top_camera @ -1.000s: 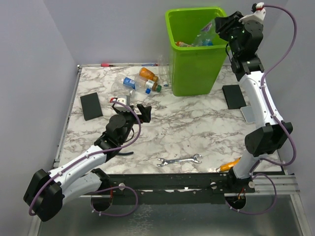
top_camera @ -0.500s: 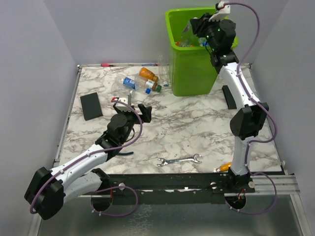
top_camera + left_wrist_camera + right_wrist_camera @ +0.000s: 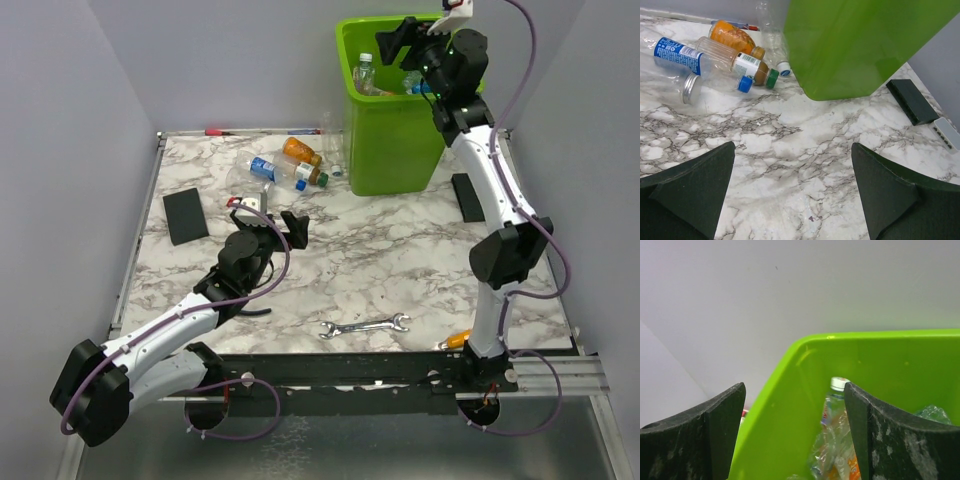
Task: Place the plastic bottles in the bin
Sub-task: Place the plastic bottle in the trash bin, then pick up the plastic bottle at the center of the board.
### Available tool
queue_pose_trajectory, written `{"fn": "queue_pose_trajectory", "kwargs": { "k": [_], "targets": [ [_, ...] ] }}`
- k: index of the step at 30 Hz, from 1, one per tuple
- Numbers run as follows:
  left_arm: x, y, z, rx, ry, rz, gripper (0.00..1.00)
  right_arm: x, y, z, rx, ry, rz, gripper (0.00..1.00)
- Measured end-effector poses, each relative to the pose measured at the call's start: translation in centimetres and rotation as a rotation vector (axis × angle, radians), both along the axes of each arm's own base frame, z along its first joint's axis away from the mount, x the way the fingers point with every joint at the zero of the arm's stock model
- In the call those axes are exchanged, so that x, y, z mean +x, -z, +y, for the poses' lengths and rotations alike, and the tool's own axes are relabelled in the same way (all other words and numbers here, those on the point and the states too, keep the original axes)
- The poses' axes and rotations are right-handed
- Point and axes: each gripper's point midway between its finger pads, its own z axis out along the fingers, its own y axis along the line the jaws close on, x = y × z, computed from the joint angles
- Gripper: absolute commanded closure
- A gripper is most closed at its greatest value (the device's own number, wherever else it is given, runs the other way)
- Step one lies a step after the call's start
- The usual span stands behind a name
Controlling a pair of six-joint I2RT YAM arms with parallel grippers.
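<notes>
The bin (image 3: 395,120) stands at the far edge of the marble bench (image 3: 400,270), right of centre. The right gripper (image 3: 398,40) hangs above its far rim with the jaws apart and nothing between them. Through the gap, the right wrist view looks down into the bin. A clear bottle with a white cap (image 3: 835,400) leans there among other crushed bottles.

The remaining plastic bottles (image 3: 290,165) lie in a cluster near the far edge, just left of the bin. They are an orange bottle (image 3: 735,37), a blue-labelled bottle (image 3: 677,55) with a blue cap, a white-labelled bottle (image 3: 747,67) with a green cap, and clear ones touching them. One clear bottle lies right beside the bin's wall.

The left gripper (image 3: 270,218) hovers over the bench left of centre, pointing toward that cluster. Its jaws are spread wide and hold nothing, and bare marble lies between it and the bottles.

A black pad (image 3: 185,215) lies toward the left edge. A black block (image 3: 912,100) and a pale grey block (image 3: 946,134) sit right of the bin, partly behind the right arm in the overhead view. A silver wrench (image 3: 365,326) and an orange-handled screwdriver (image 3: 462,340) rest near the near edge. A red and blue pen (image 3: 225,131) lies along the far edge.
</notes>
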Motion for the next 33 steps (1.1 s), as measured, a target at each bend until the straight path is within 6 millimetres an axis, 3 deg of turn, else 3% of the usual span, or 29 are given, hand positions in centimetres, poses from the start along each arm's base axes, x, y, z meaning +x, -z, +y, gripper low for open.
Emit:
{"fn": "queue_pose_trajectory", "kwargs": {
  "k": [3, 5, 8, 11, 12, 14, 15, 18, 19, 20, 21, 25, 28, 33],
  "targets": [
    [0.0, 0.0, 0.0, 0.000, 0.002, 0.001, 0.01, -2.9, -3.7, -0.3, 0.043, -0.012, -0.035, 0.18],
    [0.0, 0.0, 0.0, 0.001, 0.001, 0.002, 0.01, -5.9, -6.6, -0.4, 0.074, -0.036, -0.071, 0.20],
    [0.0, 0.1, 0.1, 0.004, -0.007, 0.006, 0.01, -12.4, -9.3, 0.7, 0.109, -0.135, -0.122, 0.20],
    [0.2, 0.2, 0.8, 0.011, -0.047, 0.015, 0.01, -19.9, -9.0, 2.3, 0.133, -0.261, -0.149, 0.21],
    [0.3, 0.1, 1.3, 0.014, -0.072, 0.019, 0.01, -22.7, -7.8, 3.0, 0.139, -0.319, -0.143, 0.21],
    [0.6, 0.1, 2.3, 0.027, -0.133, 0.028, 0.01, -26.0, -5.2, 3.4, 0.151, -0.388, -0.112, 0.22],
    [0.8, 0.0, 2.7, 0.033, -0.158, 0.031, 0.01, -27.2, -2.8, 3.4, 0.162, -0.411, -0.075, 0.22],
    [1.4, -0.1, 3.8, 0.050, -0.206, 0.050, 0.01, -29.2, 5.0, 3.1, 0.201, -0.447, 0.084, 0.23],
    [1.9, -0.1, 4.1, 0.046, -0.222, 0.062, 0.01, -29.8, 8.4, 3.1, 0.207, -0.452, 0.159, 0.23],
    [2.4, 0.1, 4.3, 0.038, -0.236, 0.078, 0.01, -30.2, 13.9, 3.1, 0.208, -0.446, 0.294, 0.23],
    [3.2, 0.4, 4.8, 0.019, -0.255, 0.104, 0.01, -30.8, 14.5, 2.8, 0.213, -0.447, 0.308, 0.24],
    [6.8, 3.4, 7.3, -0.066, -0.337, 0.247, 0.01, -33.9, 23.4, 1.8, 0.239, -0.430, 0.505, 0.24],
    [9.3, 6.0, 8.5, -0.132, -0.396, 0.363, 0.01, -35.7, 26.9, 1.1, 0.258, -0.423, 0.577, 0.24],
    [13.0, 7.4, 9.7, -0.263, -0.499, 0.457, 0.01, -36.7, 28.3, 0.8, 0.271, -0.426, 0.607, 0.24]
  ]
}}
